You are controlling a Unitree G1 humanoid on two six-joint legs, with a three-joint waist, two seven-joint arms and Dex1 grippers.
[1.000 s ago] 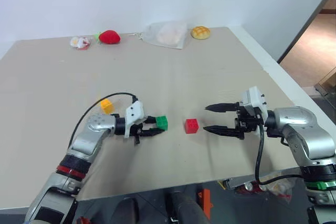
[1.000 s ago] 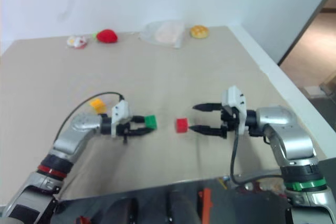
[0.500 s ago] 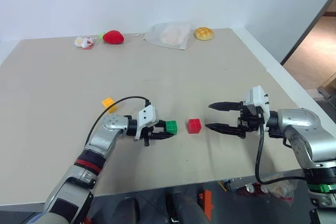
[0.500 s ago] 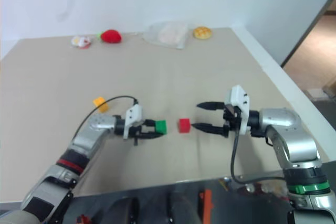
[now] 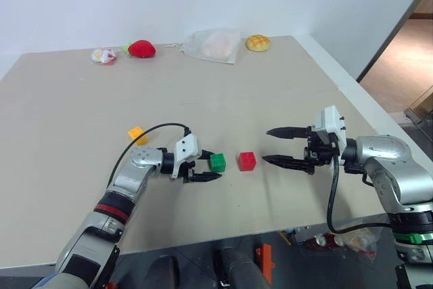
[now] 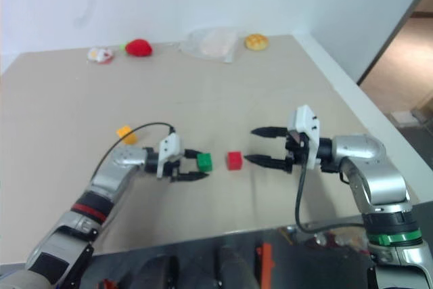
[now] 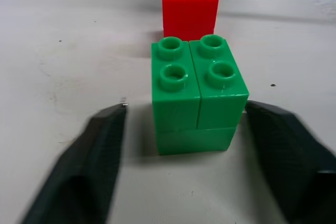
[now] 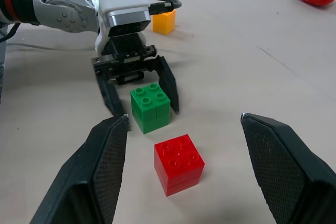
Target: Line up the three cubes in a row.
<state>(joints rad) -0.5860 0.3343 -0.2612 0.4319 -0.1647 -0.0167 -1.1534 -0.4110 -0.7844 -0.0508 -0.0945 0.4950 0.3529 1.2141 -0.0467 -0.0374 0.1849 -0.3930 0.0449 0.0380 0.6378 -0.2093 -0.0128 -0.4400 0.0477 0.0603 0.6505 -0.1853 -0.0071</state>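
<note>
Left eye view: the green cube [image 5: 217, 162] sits on the beige table [image 5: 67, 113] between the spread fingers of the left gripper [image 5: 207, 166], which has hold of nothing. The red cube [image 5: 247, 161] stands just beside it at 3 o'clock, apart from it. The yellow-orange cube [image 5: 136, 134] lies well off at 10 o'clock from the green one, behind the left forearm. The right gripper [image 5: 271, 146] hangs at 3 o'clock of the red cube, fingers parted and empty. Along the far edge lie a red strawberry toy [image 5: 141, 48], a clear bag [image 5: 215, 45] and a bun toy [image 5: 258, 42].

Left wrist view: the green cube stands studs up with a gap on each side between it and the black fingers [image 7: 84, 166] (neither pad touches it). The red cube sits straight beyond, a narrow strip of table between them.

Right wrist view: the right gripper's fingers stand wide, the red cube on the table between and beyond them, untouched; the left gripper straddles the green cube farther on.
</note>
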